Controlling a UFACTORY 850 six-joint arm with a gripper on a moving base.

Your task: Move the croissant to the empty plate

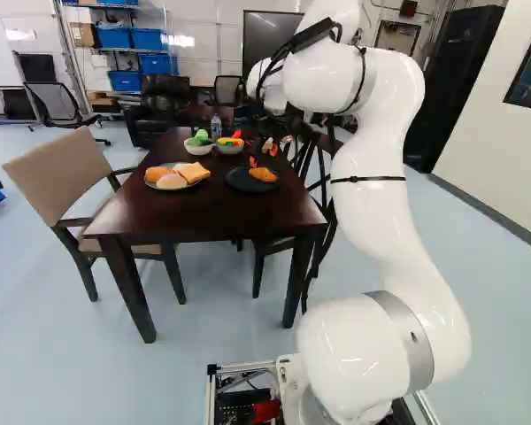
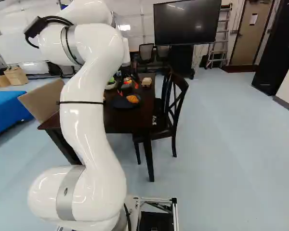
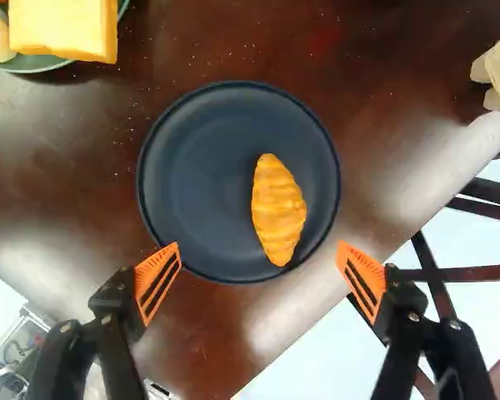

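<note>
Wrist view: gripper (image 3: 258,248) spread wide, croissant (image 3: 278,212) perched at four o'clock on the dark plate (image 3: 192,167), could be knocked rimward by a skewed descent!

Croissant (image 2: 133,99) on dark plate (image 2: 119,103)

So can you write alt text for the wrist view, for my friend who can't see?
A croissant lies on a dark plate on a brown table, with an open gripper pointing toward it. Bread sits on a green plate nearby, and a dark chair shows past the table's edge.
</note>
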